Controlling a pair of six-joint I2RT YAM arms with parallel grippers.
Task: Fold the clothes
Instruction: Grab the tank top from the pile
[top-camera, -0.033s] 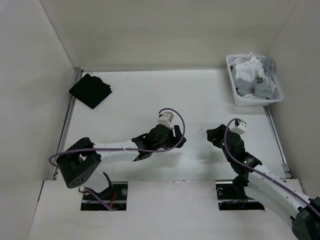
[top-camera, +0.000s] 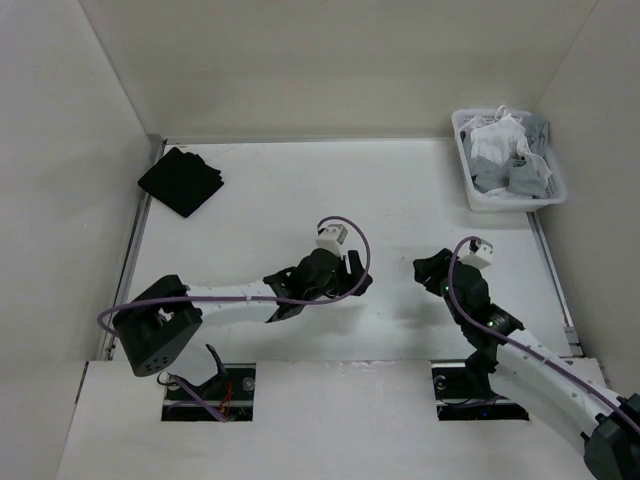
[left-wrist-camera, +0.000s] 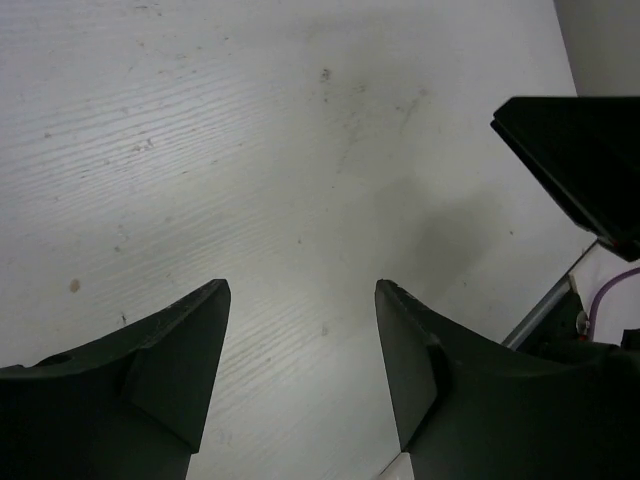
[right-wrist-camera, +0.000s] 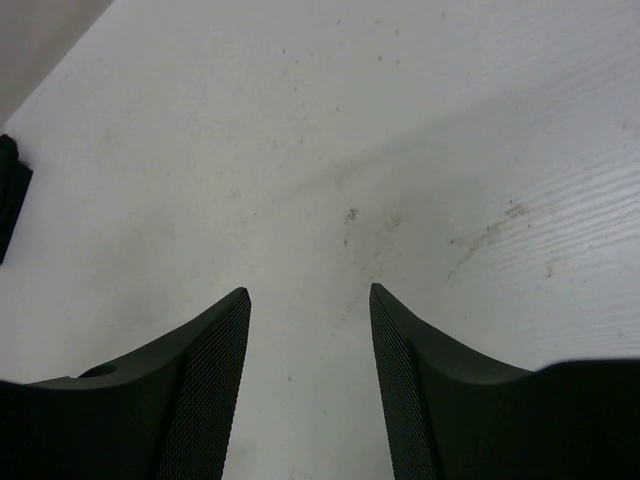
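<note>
The clothes (top-camera: 508, 152) lie crumpled, grey and white, in a white basket (top-camera: 472, 190) at the table's far right corner. My left gripper (top-camera: 358, 276) hangs low over the bare white table near its middle, pointing right, far from the basket. In the left wrist view, the left gripper (left-wrist-camera: 302, 285) is open, with only tabletop between its fingers. My right gripper (top-camera: 424, 268) sits to the right of it, pointing toward the far left. The right wrist view shows the right gripper (right-wrist-camera: 310, 290) open and empty too.
A small black cloth square (top-camera: 181, 180) lies at the far left corner, and the left gripper's edge (right-wrist-camera: 8, 195) shows in the right wrist view. The right arm's dark gripper (left-wrist-camera: 575, 150) appears at the upper right of the left wrist view. White walls enclose the table.
</note>
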